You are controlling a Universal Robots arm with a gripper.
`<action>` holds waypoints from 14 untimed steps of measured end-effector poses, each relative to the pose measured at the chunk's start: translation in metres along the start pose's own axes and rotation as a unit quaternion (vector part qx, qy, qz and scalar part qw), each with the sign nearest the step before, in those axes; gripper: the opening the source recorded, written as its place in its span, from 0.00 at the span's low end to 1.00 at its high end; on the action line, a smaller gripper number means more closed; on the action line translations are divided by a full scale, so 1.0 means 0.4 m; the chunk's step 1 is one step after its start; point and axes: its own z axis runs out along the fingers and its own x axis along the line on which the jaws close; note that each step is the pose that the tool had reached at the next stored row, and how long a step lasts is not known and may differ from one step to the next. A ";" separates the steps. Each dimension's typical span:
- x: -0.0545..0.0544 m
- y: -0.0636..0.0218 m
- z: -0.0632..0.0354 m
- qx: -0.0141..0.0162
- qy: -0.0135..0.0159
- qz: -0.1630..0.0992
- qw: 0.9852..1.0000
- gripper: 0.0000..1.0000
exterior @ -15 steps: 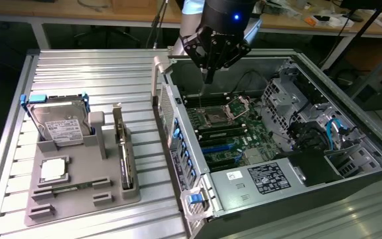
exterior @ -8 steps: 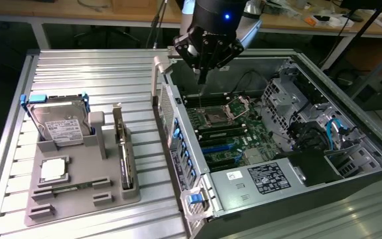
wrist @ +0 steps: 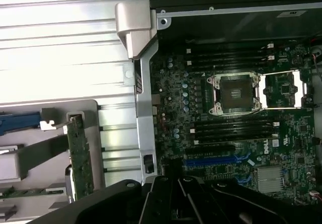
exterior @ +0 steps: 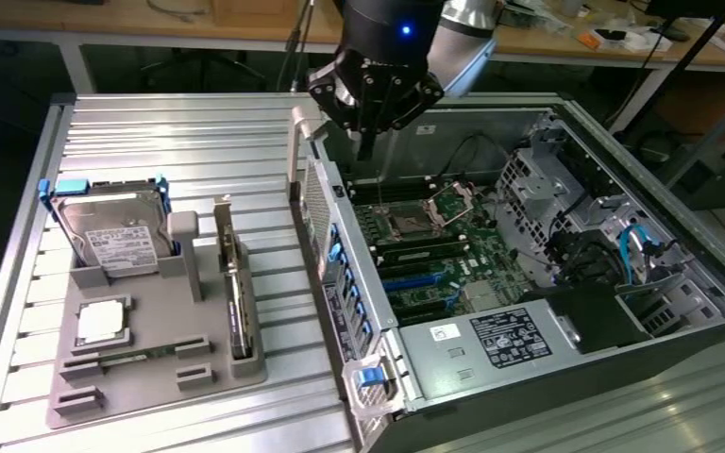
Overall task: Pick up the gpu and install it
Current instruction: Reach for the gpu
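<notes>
1. Gripper (exterior: 364, 147): you have its fingers pressed together, narrow, with nothing between them. It hangs above the open computer case (exterior: 316, 203), over the wall edge that faces the gray holder (exterior: 148, 396).

2. The gpu (exterior: 239, 293): untouched and well apart from the gripper. It stands upright on its long edge in a slot along the holder's edge nearest the case. The wrist view shows its green board (wrist: 80, 153) edge-on.

3. Motherboard (exterior: 432, 250): lies inside the case, its processor socket open.

4. Hard drive (exterior: 110, 231): props upright at the holder's corner away from the case.

5. Memory stick (exterior: 117, 357): lies flat near the holder's opposite end.
</notes>
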 end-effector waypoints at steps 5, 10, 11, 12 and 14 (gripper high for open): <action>0.046 -0.006 -0.001 0.000 0.000 0.000 1.000 0.11; 0.110 -0.018 -0.004 0.000 0.000 0.000 1.000 0.11; 0.120 -0.019 -0.004 0.000 0.000 0.000 1.000 0.11; 0.130 -0.021 -0.004 0.000 0.000 0.000 1.000 0.11; 0.149 -0.026 -0.005 0.000 0.000 0.000 1.000 0.11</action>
